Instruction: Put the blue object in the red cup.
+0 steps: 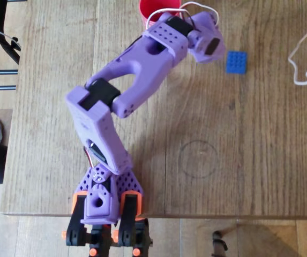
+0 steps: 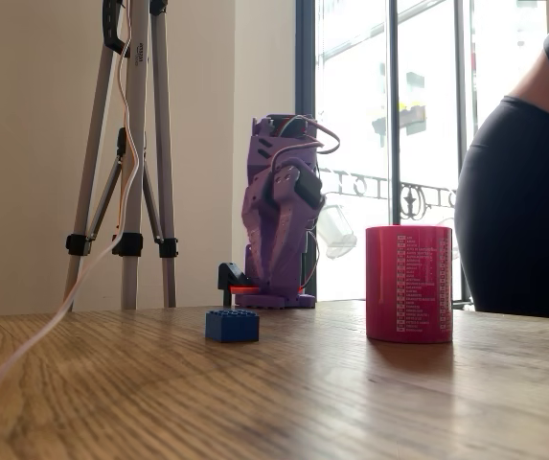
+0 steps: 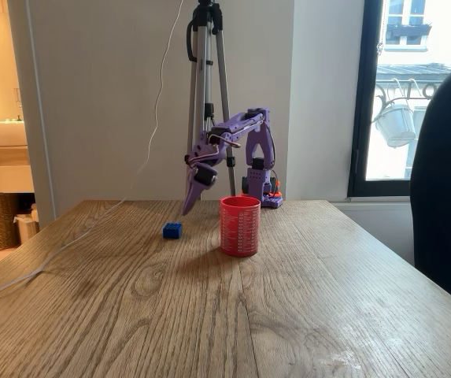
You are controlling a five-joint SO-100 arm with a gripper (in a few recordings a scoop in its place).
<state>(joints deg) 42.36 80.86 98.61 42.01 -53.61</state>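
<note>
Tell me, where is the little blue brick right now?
The blue brick lies flat on the wooden table, left of the red cup in this fixed view, just below the purple gripper.

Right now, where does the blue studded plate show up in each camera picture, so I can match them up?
Overhead view: the blue studded plate lies upper right on the table, right of the arm's tip.
A fixed view: low centre-left, left of the red cup.
Another fixed view: mid-left, again left of the cup.
Shared landmark: the red cup; overhead, its rim peeks out at the top edge.
</note>
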